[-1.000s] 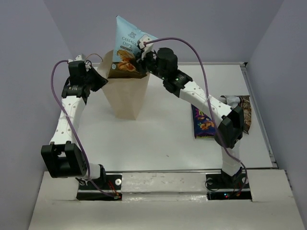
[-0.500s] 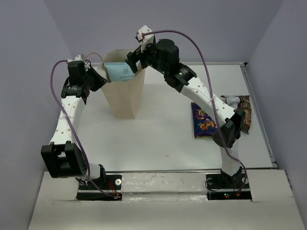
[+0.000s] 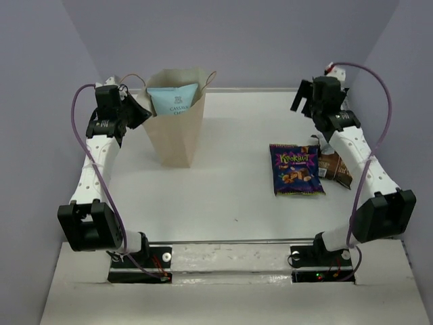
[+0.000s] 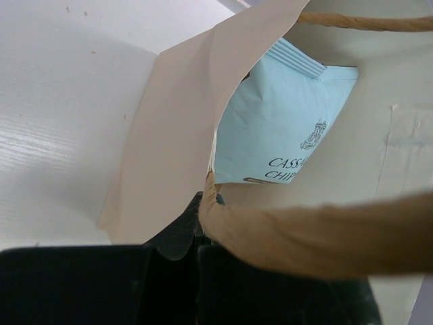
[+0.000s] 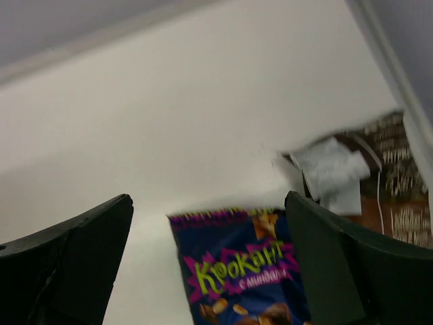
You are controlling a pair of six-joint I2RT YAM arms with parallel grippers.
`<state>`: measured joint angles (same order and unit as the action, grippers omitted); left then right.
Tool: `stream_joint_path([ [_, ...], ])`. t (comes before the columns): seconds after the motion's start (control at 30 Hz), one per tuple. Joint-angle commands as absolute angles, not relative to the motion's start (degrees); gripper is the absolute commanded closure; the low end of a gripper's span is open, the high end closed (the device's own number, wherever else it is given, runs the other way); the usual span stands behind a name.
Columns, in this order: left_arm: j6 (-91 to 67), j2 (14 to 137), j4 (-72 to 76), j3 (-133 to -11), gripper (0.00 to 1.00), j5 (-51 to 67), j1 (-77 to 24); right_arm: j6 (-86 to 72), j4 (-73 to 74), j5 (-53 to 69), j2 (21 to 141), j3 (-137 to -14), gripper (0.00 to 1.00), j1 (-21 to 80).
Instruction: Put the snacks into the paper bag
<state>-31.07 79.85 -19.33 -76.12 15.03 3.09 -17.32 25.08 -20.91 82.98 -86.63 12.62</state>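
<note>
The tall cream paper bag (image 3: 177,139) stands upright at the back left. A light blue snack packet (image 3: 172,101) pokes out of its open mouth. My left gripper (image 3: 140,112) is shut on the bag's left rim; in the left wrist view the dark fingers (image 4: 172,237) pinch the paper bag's edge (image 4: 162,135), with the blue packet (image 4: 284,128) inside and a cord handle (image 4: 318,237) across the front. My right gripper (image 3: 304,101) hangs open and empty at the back right. Below it lie the purple-blue packet (image 5: 243,271) (image 3: 295,169) and a dark brown packet (image 5: 399,196) (image 3: 336,169).
The table's raised right edge (image 3: 365,156) runs close beside the brown packet. A grey back wall (image 3: 270,40) stands behind the bag and the right gripper. Both arm bases sit at the near edge (image 3: 230,254).
My right gripper has let the light blue packet drop into the bag, opened wide, and swung from above the bag to the back right. The left arm has stayed put.
</note>
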Motion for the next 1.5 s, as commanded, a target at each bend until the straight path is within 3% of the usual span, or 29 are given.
stream_joint_path([
  [0.0, -30.23, 78.58, -16.44, -79.63, 1.0, 16.26, 3.16, -26.18, 38.58, -21.81, 84.2, -73.17, 0.0, 9.42],
  [0.13, -30.32, 78.57, -16.17, -79.1, 1.0, 16.7, 3.08, -27.25, 37.53, -16.54, 84.54, -64.26, 0.0, 1.6],
  [0.43, -30.67, 78.75, -16.0, -79.63, 1.0, 16.88, 3.08, -25.14, 36.92, -0.75, 90.87, -57.75, 0.0, 1.05],
  [0.5, -30.67, 79.01, -15.91, -79.89, 1.0, 16.61, 3.08, -25.74, 34.82, 7.78, 91.32, -56.0, 0.08, 2.19],
  [0.63, -30.59, 79.28, -15.91, -80.24, 1.0, 16.43, 3.08, -27.68, 32.61, 11.51, 92.02, -54.49, 0.15, 3.87],
  [0.73, -30.85, 79.45, -15.91, -80.42, 1.0, 16.44, 3.08, -28.39, 30.85, 11.78, 93.16, -53.44, 0.46, 3.87],
  [0.77, -30.85, 79.45, -15.91, -80.42, 1.0, 16.35, 2.99, -28.21, 30.59, 11.69, 93.08, -53.52, 0.69, 3.87],
  [0.8, -30.85, 79.37, -15.91, -80.42, 1.0, 16.26, 3.08, -28.04, 30.41, 11.78, 92.82, -53.7, 0.8, 3.87],
  [0.83, -30.76, 79.28, -15.91, -80.33, 1.0, 16.17, 3.08, -27.6, 30.24, 11.78, 91.77, -54.57, 0.99, 3.87],
  [1.17, -30.41, 79.19, -15.91, -80.51, 1.0, 16.08, 3.08, -26.01, 28.74, 18.28, 80.69, -67.48, 0.99, 5.36],
  [1.33, -30.15, 79.1, -15.91, -80.51, 1.0, 15.91, 3.08, -29.36, 24.79, 17.67, 77.43, -82.42, 0.99, 8.35],
  [1.47, -30.15, 79.1, -15.82, -80.07, 1.0, 15.91, 3.08, -31.12, 20.14, 13.29, 81.89, -97.49, 0.99, 13.43],
])
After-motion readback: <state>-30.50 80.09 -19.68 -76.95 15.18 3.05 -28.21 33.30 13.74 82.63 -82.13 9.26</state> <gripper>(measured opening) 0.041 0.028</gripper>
